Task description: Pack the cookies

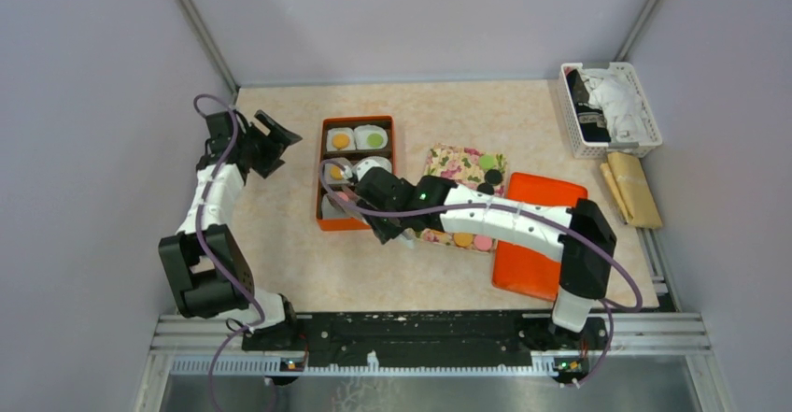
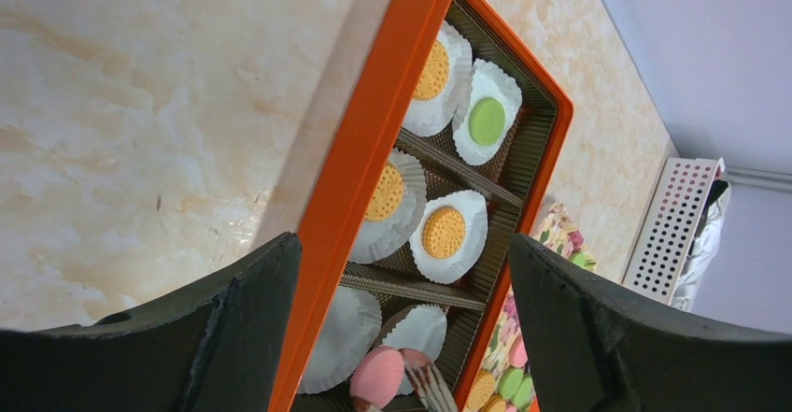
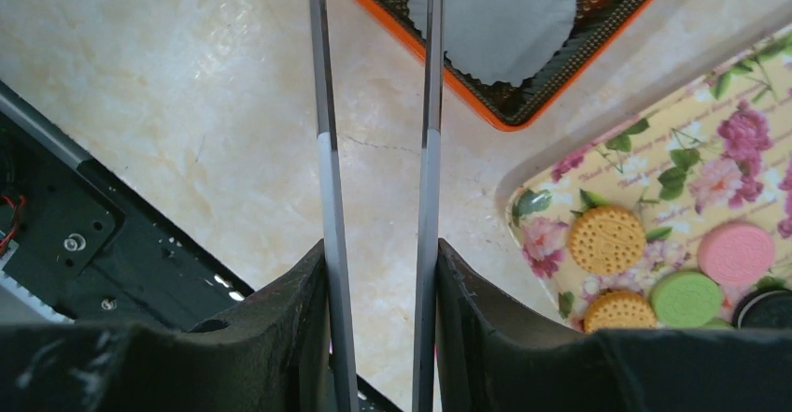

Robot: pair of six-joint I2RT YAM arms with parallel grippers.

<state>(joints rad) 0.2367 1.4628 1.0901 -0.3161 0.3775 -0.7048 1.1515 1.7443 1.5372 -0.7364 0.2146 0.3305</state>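
The orange box (image 1: 318,174) holds white paper cups; three have orange cookies (image 2: 444,233) and one a green cookie (image 2: 487,120). The two near cups (image 2: 344,337) are empty. My right gripper (image 1: 381,205) is shut on metal tongs (image 3: 325,150). Their tips (image 2: 431,386) pinch a pink cookie (image 2: 378,375) over the near cups. Loose orange, pink, green and black cookies (image 3: 607,239) lie on the floral tray (image 1: 458,163). My left gripper (image 1: 271,139) is open and empty, left of the box; in its wrist view the fingers (image 2: 238,314) frame the box.
An orange lid (image 1: 542,234) lies right of the floral tray, partly under my right arm. A white basket (image 1: 609,108) with cloth and a tan packet (image 1: 633,188) stand at the far right. Grey walls enclose the table.
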